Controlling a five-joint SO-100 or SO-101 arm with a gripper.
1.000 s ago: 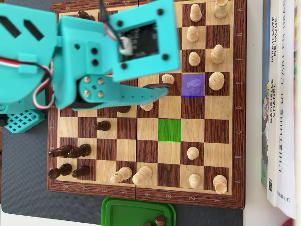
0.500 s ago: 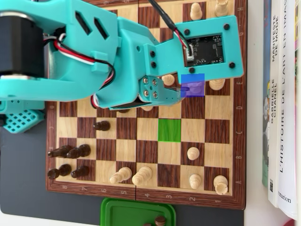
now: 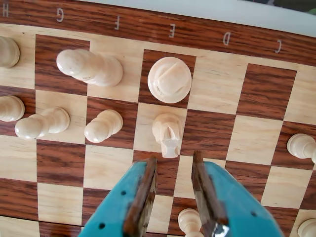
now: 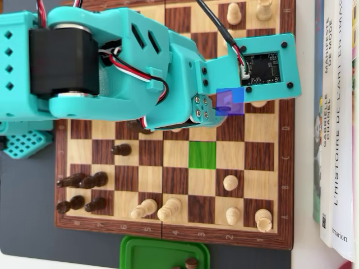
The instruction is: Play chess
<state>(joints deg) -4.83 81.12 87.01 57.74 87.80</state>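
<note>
In the wrist view my gripper (image 3: 175, 159) is open, its teal jaws with brown pads hovering over the wooden chessboard (image 3: 217, 84). A white knight (image 3: 167, 134) stands just beyond the fingertips. A white pawn (image 3: 189, 222) shows on the board between the jaws, near the right finger and not gripped. Farther on stand a round-topped white piece (image 3: 169, 79), a tall white piece (image 3: 91, 66) and white pawns (image 3: 103, 126). In the overhead view the teal arm (image 4: 140, 67) covers the upper board and hides the jaws. A blue square (image 4: 229, 102) and a green square (image 4: 202, 154) are marked.
In the overhead view, black pieces (image 4: 81, 180) cluster at the board's lower left and white pieces (image 4: 171, 208) stand along the bottom rows. A green tray (image 4: 140, 252) with a dark piece (image 4: 190, 262) lies below the board. Books (image 4: 336, 123) stand along the right.
</note>
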